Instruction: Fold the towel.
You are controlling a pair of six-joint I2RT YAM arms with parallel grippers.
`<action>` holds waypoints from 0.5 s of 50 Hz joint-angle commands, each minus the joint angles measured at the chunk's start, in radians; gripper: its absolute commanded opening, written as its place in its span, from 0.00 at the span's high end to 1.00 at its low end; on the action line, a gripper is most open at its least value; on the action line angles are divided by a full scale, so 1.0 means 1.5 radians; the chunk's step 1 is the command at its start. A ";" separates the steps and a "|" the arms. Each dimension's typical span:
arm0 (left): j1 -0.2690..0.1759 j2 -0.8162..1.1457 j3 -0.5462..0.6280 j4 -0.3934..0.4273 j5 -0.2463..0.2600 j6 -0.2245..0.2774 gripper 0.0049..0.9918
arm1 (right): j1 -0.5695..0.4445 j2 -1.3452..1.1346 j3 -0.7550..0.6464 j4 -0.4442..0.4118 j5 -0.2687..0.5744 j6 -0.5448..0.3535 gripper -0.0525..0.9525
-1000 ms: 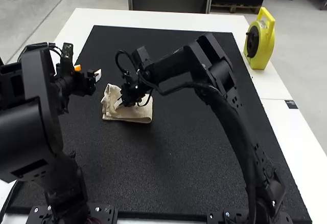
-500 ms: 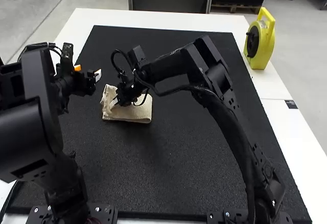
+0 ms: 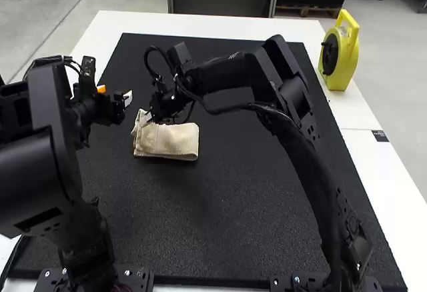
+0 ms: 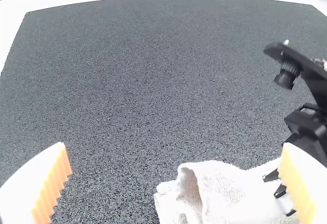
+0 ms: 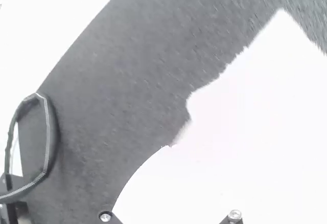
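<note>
With my left gripper spread and right gripper shut, I judge I'm at tidying the towel, folded left of the mat's middle, its rumpled end next wanting gentle flattening.

In the high view we see that the right arm's gripper has shifted: first toward the left arm across the folded towel, then forward, so that it now sits at the towel's far edge, near the corner on the left arm's side, instead of over its middle. We now find the towel's middle, which the gripper partly covered before, in plain sight.
</note>
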 commanded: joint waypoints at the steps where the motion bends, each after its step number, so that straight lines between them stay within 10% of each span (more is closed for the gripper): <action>1: 0.000 -0.024 -0.007 0.004 0.003 -0.001 0.03 | 0.001 -0.042 0.005 -0.001 -0.015 0.006 0.96; 25: -0.001 -0.024 -0.012 0.010 -0.002 -0.003 0.03 | -0.059 -0.110 0.022 -0.012 0.001 0.026 0.93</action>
